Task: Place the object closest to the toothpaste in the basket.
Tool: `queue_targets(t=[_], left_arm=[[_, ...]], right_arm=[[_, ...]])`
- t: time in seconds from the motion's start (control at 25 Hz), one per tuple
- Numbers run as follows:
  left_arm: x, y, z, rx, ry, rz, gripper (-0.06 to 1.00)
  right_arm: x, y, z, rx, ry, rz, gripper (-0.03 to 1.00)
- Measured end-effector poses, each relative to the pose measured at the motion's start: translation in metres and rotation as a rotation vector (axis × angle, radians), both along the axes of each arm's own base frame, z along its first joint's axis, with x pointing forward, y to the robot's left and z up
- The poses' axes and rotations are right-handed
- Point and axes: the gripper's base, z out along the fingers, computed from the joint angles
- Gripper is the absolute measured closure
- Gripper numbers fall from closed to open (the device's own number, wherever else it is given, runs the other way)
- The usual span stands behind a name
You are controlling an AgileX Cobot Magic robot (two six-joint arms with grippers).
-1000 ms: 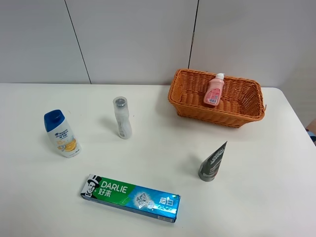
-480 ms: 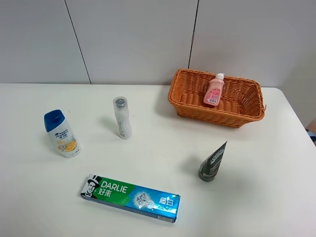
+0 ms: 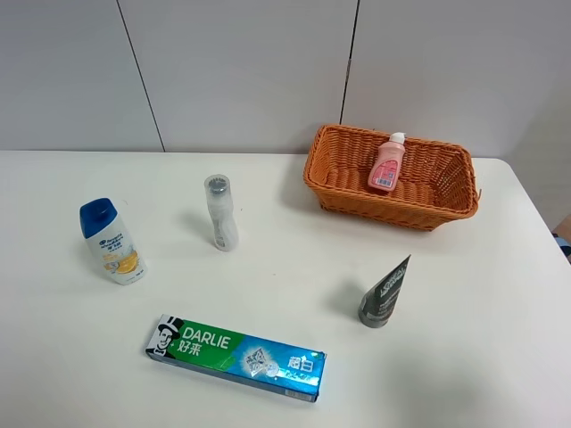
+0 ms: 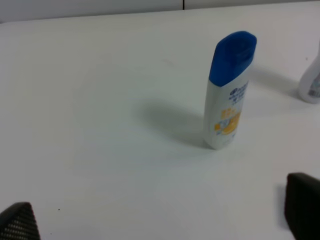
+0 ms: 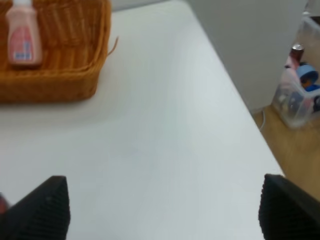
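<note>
The green and blue Darlie toothpaste box (image 3: 235, 357) lies flat near the table's front edge. A dark grey tube (image 3: 384, 292) stands on its cap to the right of the box. A white shampoo bottle with a blue cap (image 3: 111, 242) stands up and left of the box, and also shows in the left wrist view (image 4: 228, 90). The wicker basket (image 3: 339, 192) stands at the back right with a pink bottle (image 3: 387, 163) inside. Neither gripper shows in the exterior view. My left gripper (image 4: 160, 215) is open and empty. My right gripper (image 5: 164, 210) is open and empty, well short of the basket (image 5: 55, 75).
A clear bottle (image 3: 220, 212) stands between the shampoo bottle and the basket. The table's right edge (image 5: 250, 125) runs close to my right gripper. A bin of items (image 5: 300, 85) sits on the floor beyond that edge.
</note>
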Motion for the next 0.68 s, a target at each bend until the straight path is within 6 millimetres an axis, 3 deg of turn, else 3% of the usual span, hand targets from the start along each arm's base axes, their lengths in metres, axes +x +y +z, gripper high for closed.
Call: queue_targets(t=[0.2, 0.68], left_arm=[[0.0, 0.0002, 0.0, 0.002, 0.0, 0.001, -0.05], [0.0, 0.0002, 0.0, 0.002, 0.0, 0.001, -0.05]], right_arm=[[0.0007, 0.0053, -0.0006, -0.023, 0.008, 0.078, 0.21], [0.0007, 0.0056, -0.0006, -0.033, 0.009, 0.086, 0.21]])
